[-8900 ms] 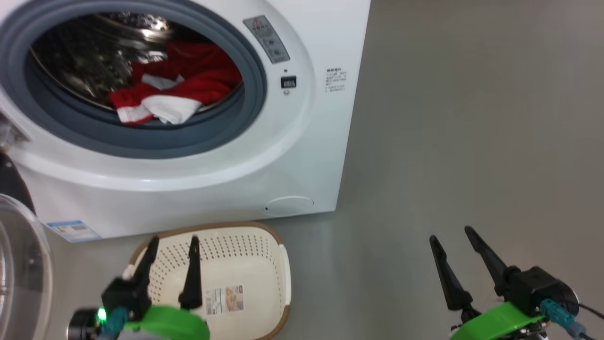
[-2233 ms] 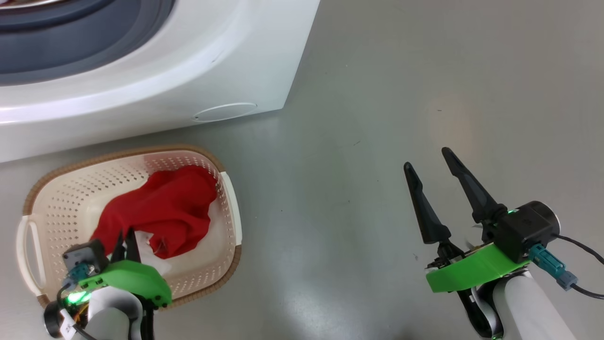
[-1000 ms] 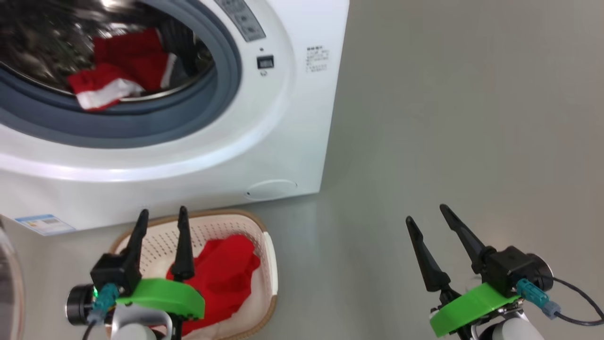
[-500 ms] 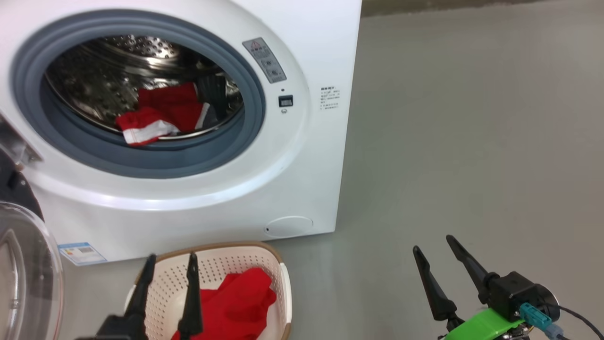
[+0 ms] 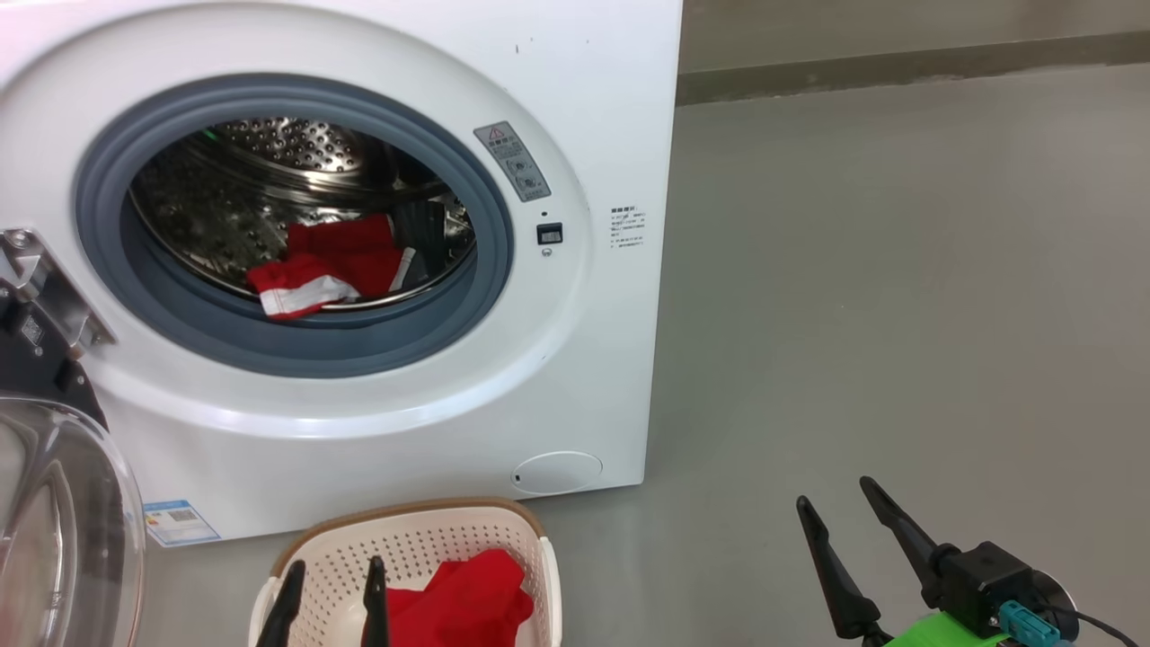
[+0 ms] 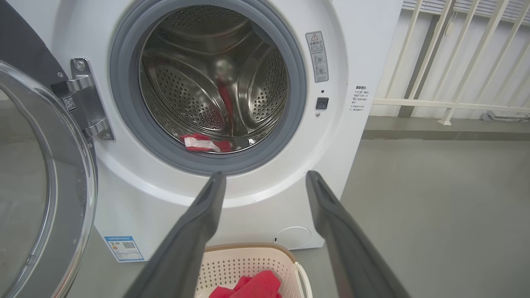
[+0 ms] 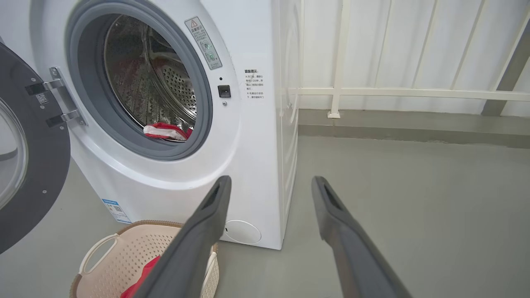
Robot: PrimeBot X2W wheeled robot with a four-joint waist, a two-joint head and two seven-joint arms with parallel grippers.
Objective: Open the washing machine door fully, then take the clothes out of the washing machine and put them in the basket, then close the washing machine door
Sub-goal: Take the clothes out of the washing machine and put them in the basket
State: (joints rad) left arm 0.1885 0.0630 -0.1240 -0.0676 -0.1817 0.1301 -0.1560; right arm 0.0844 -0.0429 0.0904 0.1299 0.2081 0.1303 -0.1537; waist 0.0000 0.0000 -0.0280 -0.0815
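Observation:
The washing machine [image 5: 593, 108] stands with its door [image 5: 63, 521] swung wide to the left, the glass bowl at the frame's lower left. Red clothes with white trim [image 5: 328, 270] lie at the drum's bottom [image 6: 203, 143] [image 7: 167, 130]. More red clothes [image 5: 467, 602] sit in the cream basket [image 5: 404, 530] on the floor before the machine [image 6: 248, 258] [image 7: 124, 252]. My left gripper [image 5: 332, 575] hovers open over the basket with nothing between its fingers [image 6: 263, 180]. My right gripper [image 5: 835, 503] hangs open and empty over bare floor to the right [image 7: 269, 182].
Grey floor [image 5: 898, 270] spreads to the right of the machine. A white railing [image 7: 414, 93] and wall with a low kerb stand behind it. The door's hinge bracket [image 5: 36, 288] juts out at the machine's left edge.
The head camera has tilted up, so the machine and drum sit lower and fuller in view. Both grippers stay open; the left one shows lower in the frame.

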